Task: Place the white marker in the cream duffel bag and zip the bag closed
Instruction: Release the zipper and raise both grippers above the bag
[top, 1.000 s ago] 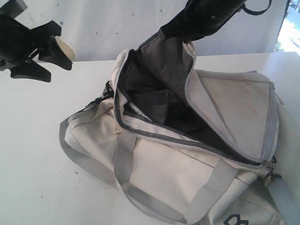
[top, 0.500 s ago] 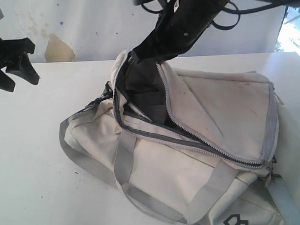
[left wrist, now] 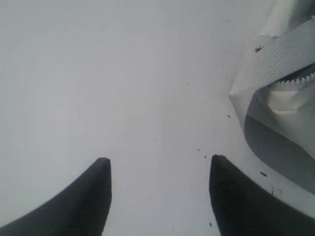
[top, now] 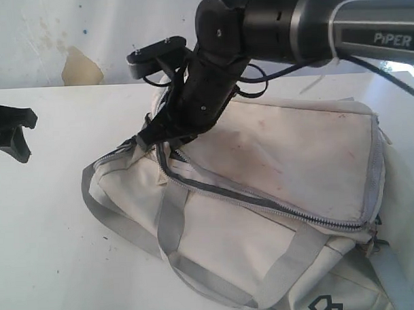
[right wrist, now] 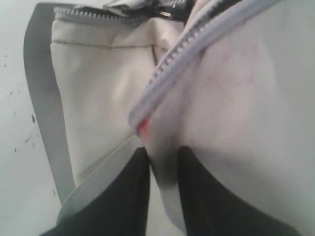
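The cream duffel bag (top: 295, 159) lies on the white table (top: 47, 256), its top flap laid flat over the opening. The grey zipper (top: 263, 204) along the front still gapes. My right gripper (top: 152, 140) is down at the bag's left end, and in the right wrist view (right wrist: 163, 150) a fold of the flap's edge (right wrist: 162, 128) sits pinched between its narrowly spaced fingers. Far to the left, my left gripper (top: 9, 135) hangs open over bare table (left wrist: 156, 160), with a grey webbing strap (left wrist: 275, 64) off to its side. The white marker is out of view.
Grey webbing handles (top: 169, 231) loop over the bag's front side toward the table's near edge. A white wall with a tan patch (top: 78, 67) stands behind the table. The right arm's dark body (top: 270, 23) reaches over the bag's back.
The right arm has swung down and left, bringing the raised flap down over the bag's open mouth. The left gripper has moved down and left toward the view's edge.
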